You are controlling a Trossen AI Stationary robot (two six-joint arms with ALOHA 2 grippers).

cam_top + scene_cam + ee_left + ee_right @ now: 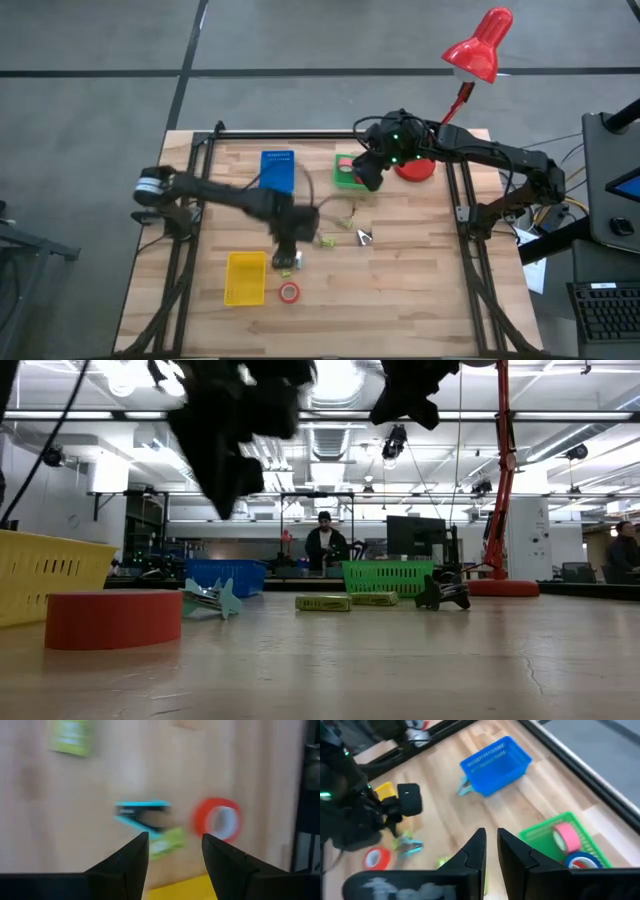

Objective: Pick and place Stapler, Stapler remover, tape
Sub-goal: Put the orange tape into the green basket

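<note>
My left gripper (286, 255) hangs open and empty above the table's near middle. Beyond its fingers, the left wrist view shows a teal stapler (142, 815) remover, a red tape roll (217, 819) and a small green box (167, 842), all lying on the wood. The red roll (289, 292) lies flat beside the yellow bin (245, 277). My right gripper (365, 178) hovers over the green bin (346, 172) with its fingers (479, 851) almost together and holding nothing. The green bin holds a pink roll (566, 837) and a blue roll (581, 860). A dark stapler remover (363, 237) lies mid-table.
A blue bin (277, 170) stands at the far middle with a teal item (464, 787) beside it. Two small green boxes (323, 602) lie mid-table. A red desk lamp (480, 45) stands at the far right. A person (325, 545) sits in the room behind.
</note>
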